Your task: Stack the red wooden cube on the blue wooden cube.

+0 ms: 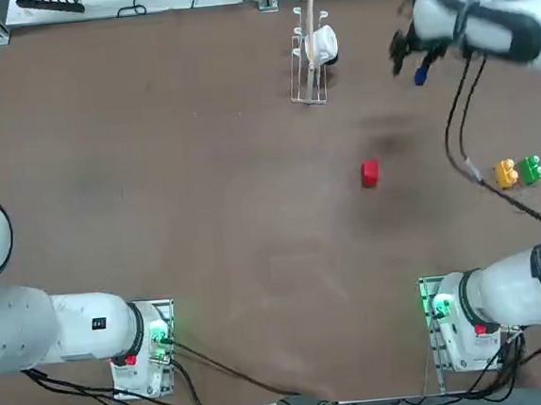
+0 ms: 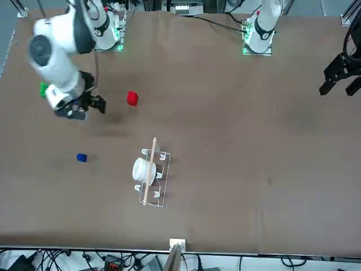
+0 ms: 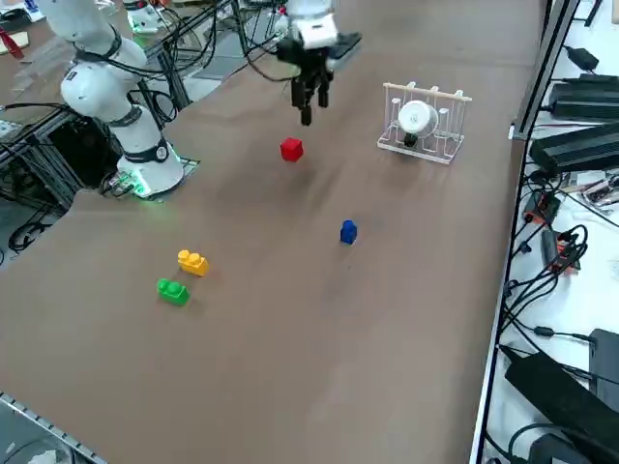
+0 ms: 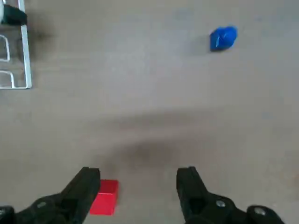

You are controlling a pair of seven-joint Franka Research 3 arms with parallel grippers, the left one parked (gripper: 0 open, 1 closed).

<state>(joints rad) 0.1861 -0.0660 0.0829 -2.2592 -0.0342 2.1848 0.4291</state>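
Above the brown tabletop [image 1: 253, 213], the right claw [image 4: 138, 170] stands wide open with nothing in hold, its fingers spread left and right. The red cube [image 4: 103, 198] sits on the tabletop below and left of the claw's middle, partly behind the left-hand finger, so the coming grasp probably needs a leftward correction before lowering; the blue cube [image 4: 223, 38] lies farther out and to the right of the red one. No brand, label or writing can be read on either cube.
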